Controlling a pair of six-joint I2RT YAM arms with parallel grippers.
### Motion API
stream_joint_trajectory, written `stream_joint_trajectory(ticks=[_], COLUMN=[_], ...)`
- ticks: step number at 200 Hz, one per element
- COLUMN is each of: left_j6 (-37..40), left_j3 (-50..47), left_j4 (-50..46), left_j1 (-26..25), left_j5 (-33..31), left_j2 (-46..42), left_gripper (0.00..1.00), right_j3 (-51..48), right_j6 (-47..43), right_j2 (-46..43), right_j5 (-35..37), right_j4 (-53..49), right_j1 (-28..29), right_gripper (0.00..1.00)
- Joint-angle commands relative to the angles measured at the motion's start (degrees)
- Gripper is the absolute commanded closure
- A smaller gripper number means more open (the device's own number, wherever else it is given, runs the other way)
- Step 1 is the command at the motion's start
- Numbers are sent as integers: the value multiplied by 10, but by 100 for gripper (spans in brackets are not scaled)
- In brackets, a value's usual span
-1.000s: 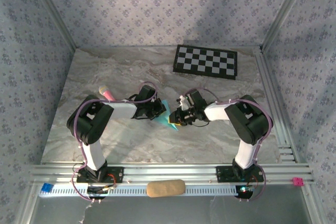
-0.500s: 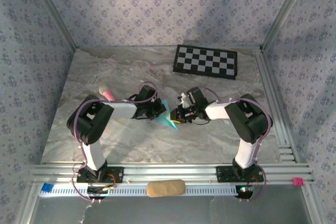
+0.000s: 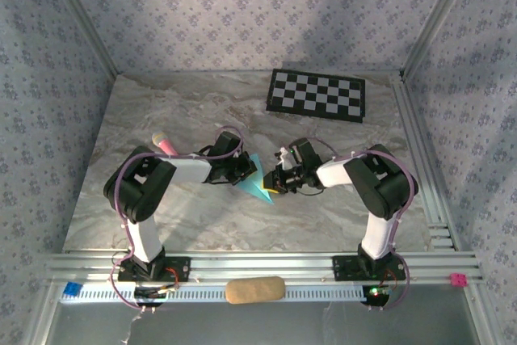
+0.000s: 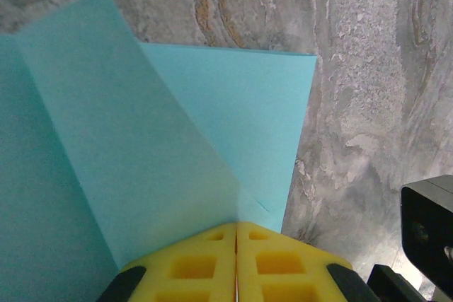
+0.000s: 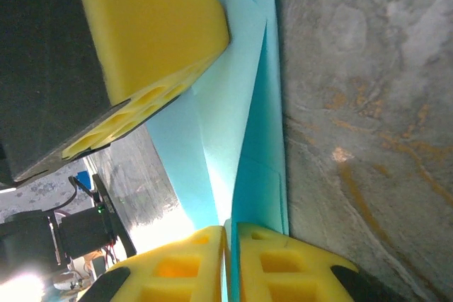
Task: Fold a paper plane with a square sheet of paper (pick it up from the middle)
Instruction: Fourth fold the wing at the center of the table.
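The 2 arms are wearing the same livery: the left arm and right arm are showing chunky black joint housings joined by white link tubes. A thin purple cable is looping along each arm. Each black base plate is carrying small wiring, and a tiny light is glowing below the right one. The left gripper and right gripper are each sporting 2 bright yellow fingers, moulded with rounded rectangular pockets and mounted on black bodies.
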Motion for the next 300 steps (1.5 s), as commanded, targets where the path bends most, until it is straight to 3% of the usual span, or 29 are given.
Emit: stream_joint_trajectory(ticks=[1, 111, 201, 235, 300], left_j6=[5, 6, 5, 3, 2], left_j3=[3, 1, 0, -2, -2], left_j4=[-19, -21, -22, -21, -21], left_j1=[-4, -3, -3, -4, -4], left_j5=[-4, -5, -8, -9, -9], left_j2=[19, 22, 21, 21, 19], left_gripper=[91, 91, 92, 91, 91], right_j3=[-12, -37, -43, -46, -48], right_j6=[3, -7, -28, -41, -67], right_j2=[-1, -14, -37, -33, -52], right_j5=[-10, -23, -23, -17, 13], right_j4=[-11, -35, -77, -89, -141], right_j1=[-2, 3, 8, 11, 20], right_gripper=[86, 91, 89, 93, 89])
